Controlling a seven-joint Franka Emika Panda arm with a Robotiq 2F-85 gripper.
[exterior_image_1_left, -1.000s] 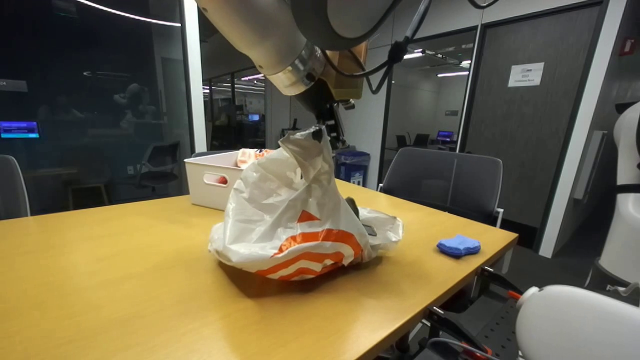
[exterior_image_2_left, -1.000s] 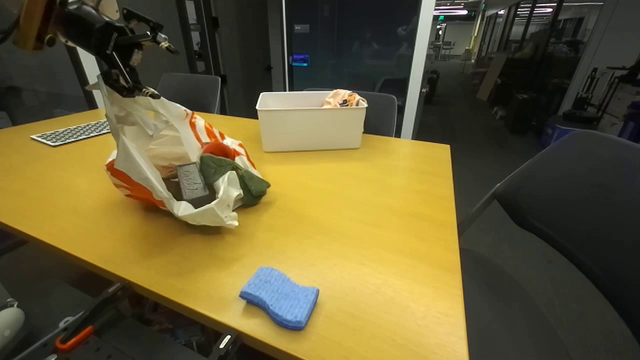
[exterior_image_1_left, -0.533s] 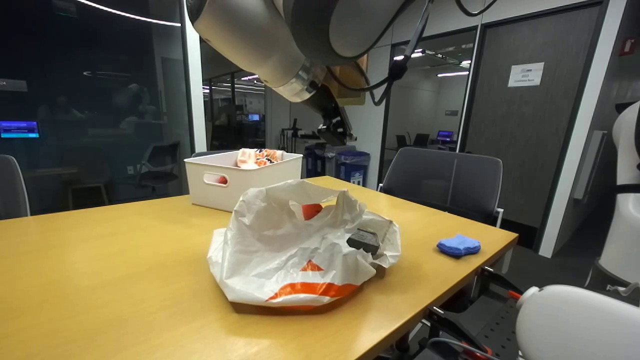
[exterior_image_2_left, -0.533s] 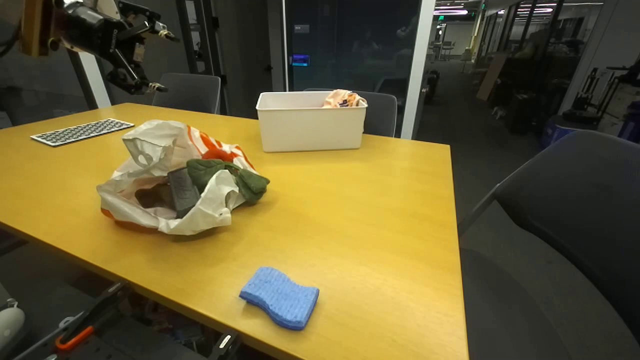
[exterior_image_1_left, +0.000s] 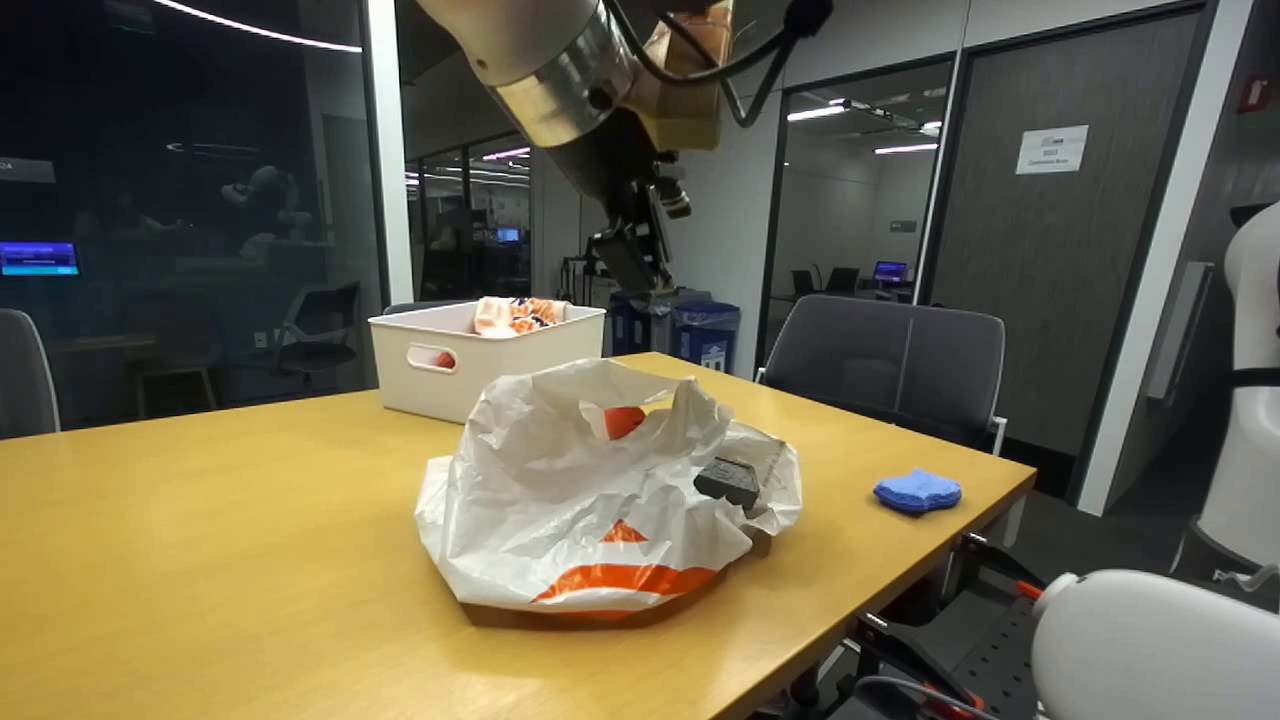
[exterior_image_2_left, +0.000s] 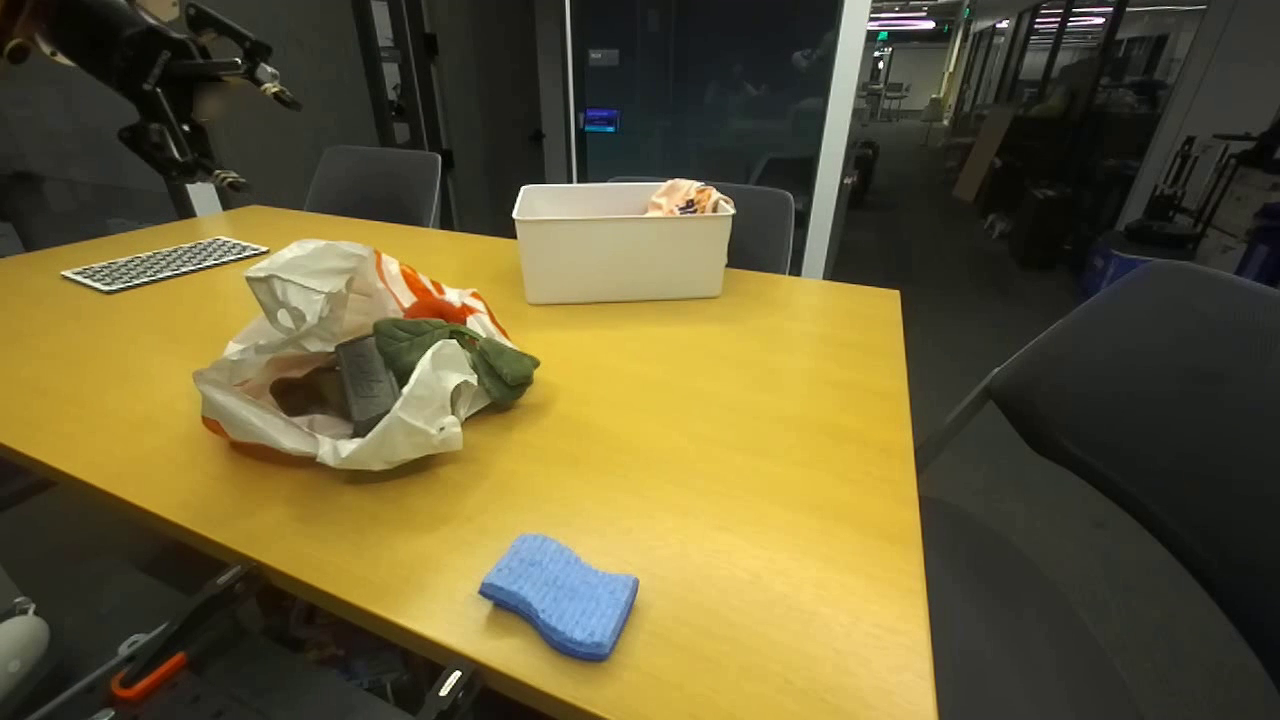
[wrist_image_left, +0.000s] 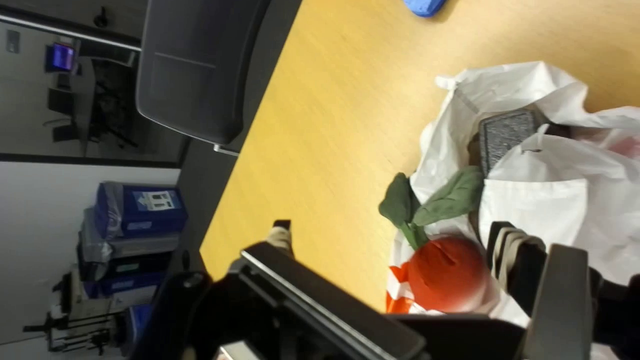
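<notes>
A white plastic bag with orange stripes lies slumped on the table in both exterior views (exterior_image_1_left: 560, 500) (exterior_image_2_left: 330, 265) and in the wrist view (wrist_image_left: 535, 205). A dark grey block (exterior_image_2_left: 366, 385) sits in its mouth and shows in the wrist view (wrist_image_left: 506, 137). A red, round, radish-like item (wrist_image_left: 450, 275) with green leaves (exterior_image_2_left: 505, 372) lies at the bag's edge, leaves hanging out over the table. My gripper (exterior_image_2_left: 256, 139) is open and empty in the air, above and apart from the bag. Its two banded fingertips stand wide apart in the wrist view (wrist_image_left: 392, 232).
A white bin (exterior_image_2_left: 625, 260) with a patterned cloth (exterior_image_2_left: 688, 197) stands at the table's far side. A blue sponge (exterior_image_2_left: 560, 597) lies near the table's edge. A keyboard (exterior_image_2_left: 165, 264) lies beyond the bag. Grey chairs (exterior_image_1_left: 885, 360) stand around the table (exterior_image_2_left: 760, 480).
One second ago the bag's top was stretched up to one fingertip. By half a second ago it had come free and slumped down. Since then the gripper has shifted away, leftward in an exterior view.
</notes>
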